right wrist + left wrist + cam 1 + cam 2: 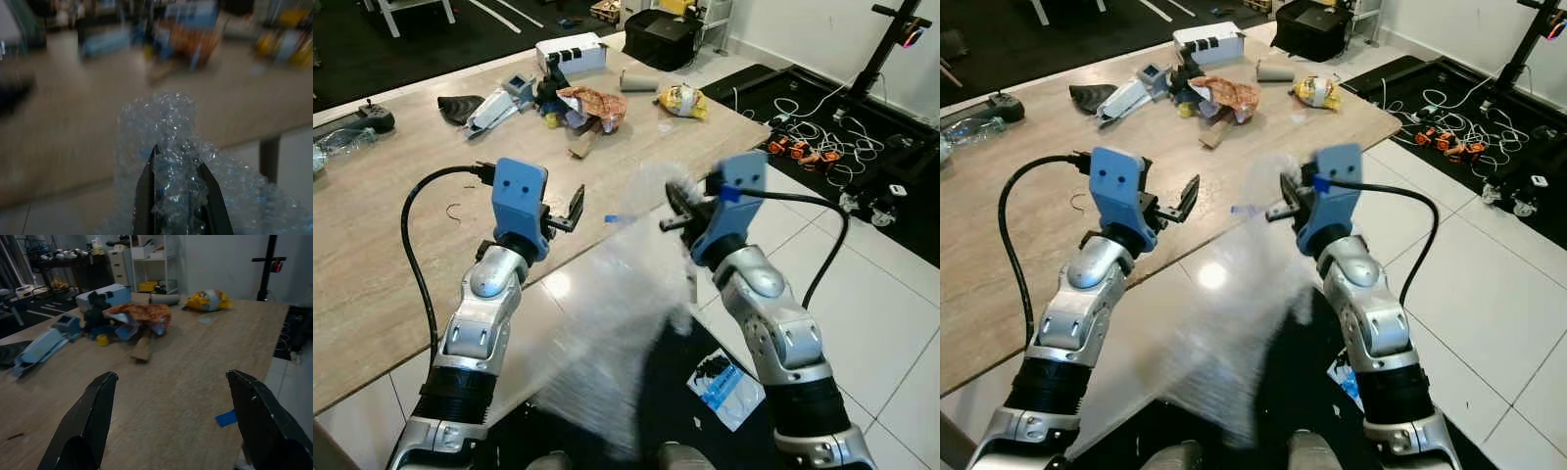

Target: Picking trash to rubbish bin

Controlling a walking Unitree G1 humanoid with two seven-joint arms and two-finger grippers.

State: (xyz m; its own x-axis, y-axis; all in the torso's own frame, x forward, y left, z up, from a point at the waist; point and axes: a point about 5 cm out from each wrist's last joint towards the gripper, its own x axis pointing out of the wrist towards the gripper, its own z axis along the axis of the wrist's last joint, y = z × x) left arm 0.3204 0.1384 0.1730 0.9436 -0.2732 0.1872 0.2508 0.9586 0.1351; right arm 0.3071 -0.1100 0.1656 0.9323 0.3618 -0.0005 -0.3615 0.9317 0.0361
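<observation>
A large sheet of clear bubble wrap [607, 343] fills the lower centre of the left eye view, pale and see-through, its bubbles smeared by motion blur. Its long axis runs diagonally, from the bottom centre of the frame up and to the right, where its top end is bunched into a crumpled wad. That wad sits in the right gripper [677, 208], at centre right of the frame, with the two black fingers [144, 196] clamped together on it; the right wrist view shows the bubbles squeezed between them. The sheet's lower end is just above the bottom edge of the frame, and its edges are too blurred to trace. The left gripper [573, 211], at centre left, hangs over the near edge of the wooden table [391, 225], its fingers [85, 426] spread well apart around nothing. A small blue tape piece [228, 418] lies on the table near that edge. Farther off, in the upper centre of the frame, litter sits on the table: an orange crumpled wrapper [594, 104], a yellow snack bag [683, 100], a grey cardboard tube [638, 80] and a white box [571, 51]. At lower right a blue-and-white packet [724, 387] lies on a black mat.
</observation>
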